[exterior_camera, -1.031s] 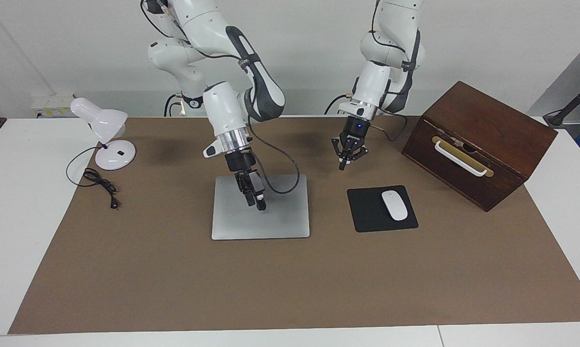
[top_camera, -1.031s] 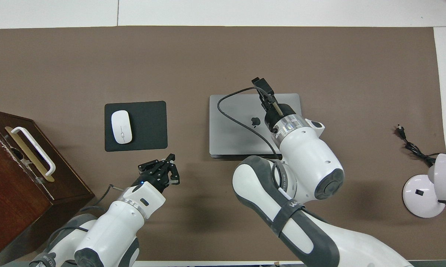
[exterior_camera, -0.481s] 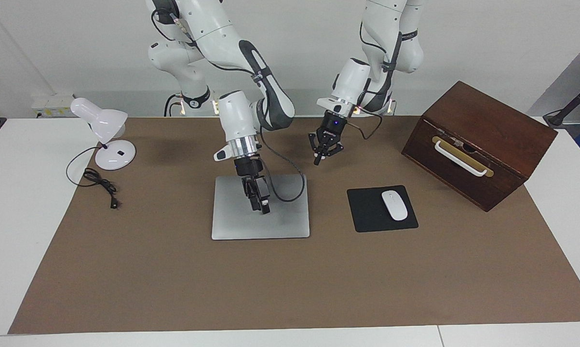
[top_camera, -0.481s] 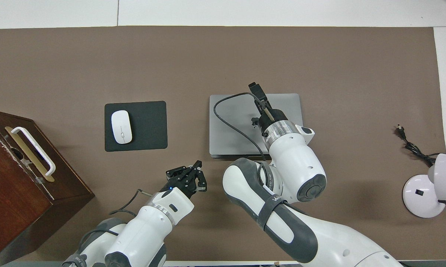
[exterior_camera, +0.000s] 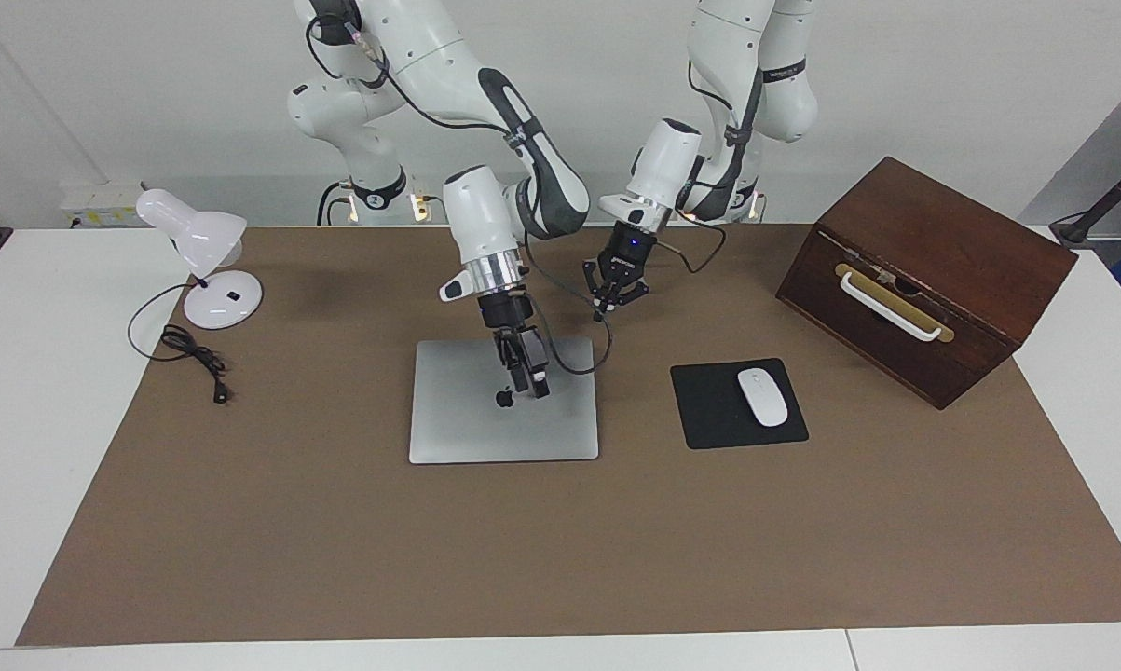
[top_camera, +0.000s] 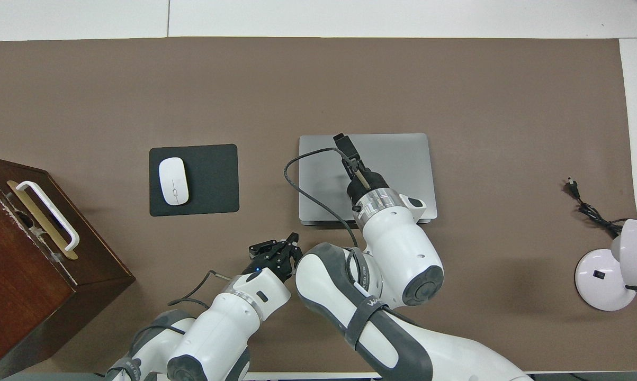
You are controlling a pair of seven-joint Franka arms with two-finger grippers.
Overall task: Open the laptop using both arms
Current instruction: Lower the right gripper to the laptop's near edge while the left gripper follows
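Brown paper covers the table from end to end; at the right arm's end a white lamp (exterior_camera: pixel 201 256) stands with its cord (exterior_camera: pixel 192 359) trailing loose; midway lies the laptop (exterior_camera: pixel 457 433), flat and shut, logo up; the right gripper (exterior_camera: pixel 532 382) hangs low over the lid beside the logo, fingers spread, whether touching I cannot tell; the left gripper (exterior_camera: pixel 607 303) hovers over the paper by the laptop's corner on the robots' side, fingertips pressed together, holding nothing; toward the left arm's end lie a black pad (exterior_camera: pixel 709 410) with a mouse (exterior_camera: pixel 762 397) on it, then a wooden box (exterior_camera: pixel 923 275); I'd judge this the approach step, nothing lifted yet; next, one arm must pin the base while the other finds the lid's free edge, which I'd guess is the one nearer the robots, and pries it up gently, lest the whole machine slide.
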